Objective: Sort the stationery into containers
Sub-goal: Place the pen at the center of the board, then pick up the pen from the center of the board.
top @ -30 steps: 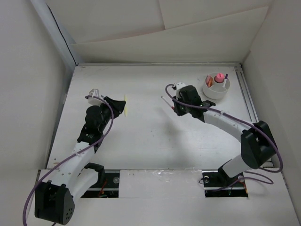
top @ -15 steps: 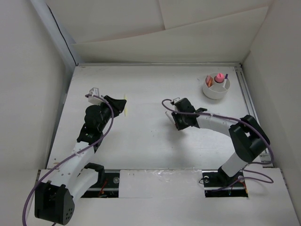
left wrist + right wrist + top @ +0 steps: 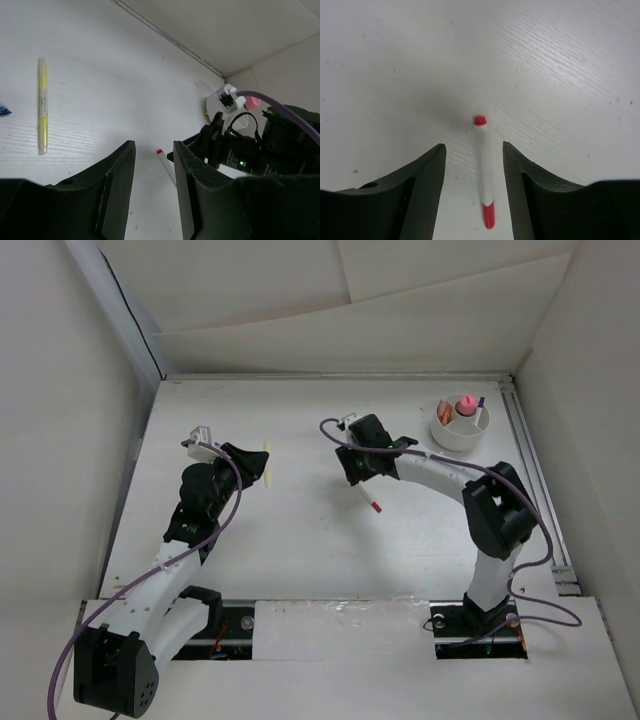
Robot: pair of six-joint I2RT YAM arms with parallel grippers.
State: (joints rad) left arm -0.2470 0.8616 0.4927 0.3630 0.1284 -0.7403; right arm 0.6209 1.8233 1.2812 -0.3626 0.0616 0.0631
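Blue piece (image 3: 2, 109) cut by left edge, white cup (image 3: 212, 108) (mostly) behind right arm (image 3: 260, 150)

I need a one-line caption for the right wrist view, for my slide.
Open right gripper with a white red-ended pen lying on the table between its fingers.

Right fingers (image 3: 420, 200) parted, aimed downward — left fingers (image 3: 117, 200) parted too (seemingly narrower).

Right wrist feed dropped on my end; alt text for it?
A white pen with red ends lies on the white table, in the gap between the open fingers of the right gripper, touching neither.
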